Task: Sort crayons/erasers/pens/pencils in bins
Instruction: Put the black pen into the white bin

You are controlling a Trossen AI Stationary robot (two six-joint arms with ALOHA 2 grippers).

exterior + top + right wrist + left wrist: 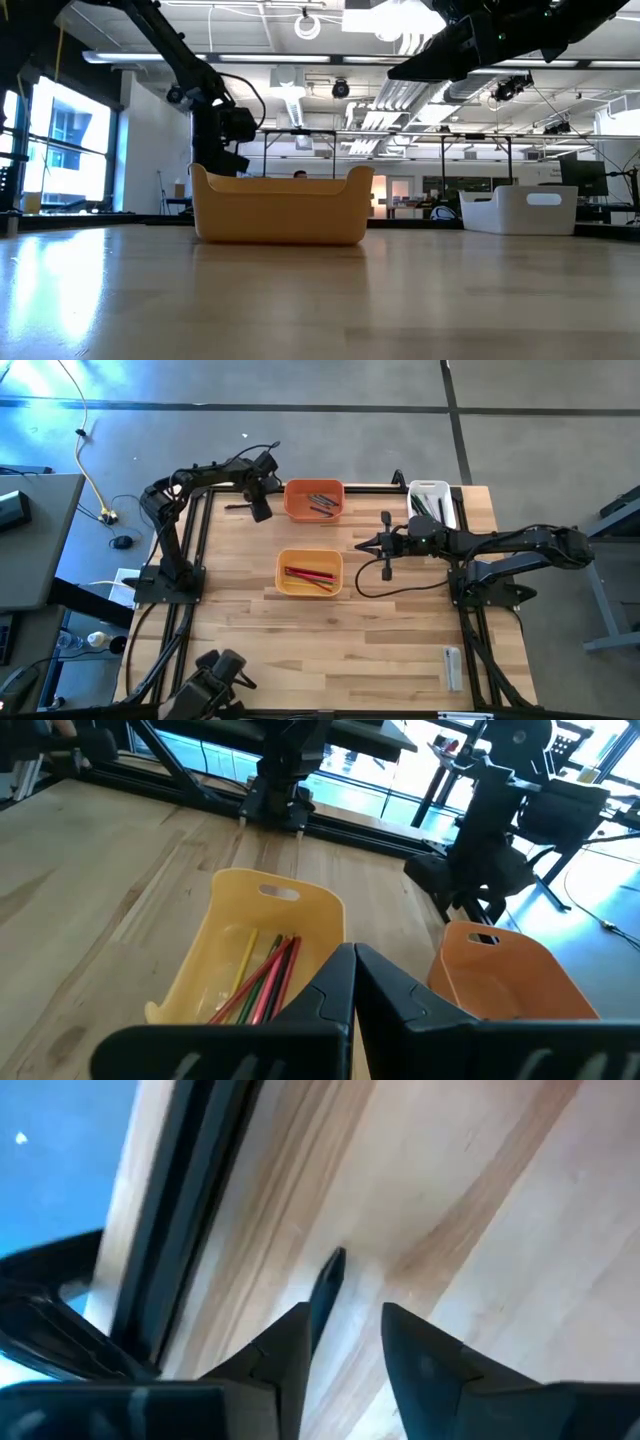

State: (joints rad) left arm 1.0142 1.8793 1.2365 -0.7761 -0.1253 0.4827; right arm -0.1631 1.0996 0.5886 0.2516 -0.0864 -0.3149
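Parted a little, the left gripper (345, 1345) hangs low over the table (380, 650) near its far left edge, its two fingers straddling a dark pen (325, 1295) that lies on the wood; nothing is clamped yet. Sorting looks nearly finished: sticks already lie in the orange bin (314, 500), the yellow-orange bin (309, 572) and the white bin (432, 500), and this pen seems to be the last loose piece. With fingers pressed together and empty, the right gripper (353, 982) waits beside the yellow-orange bin.
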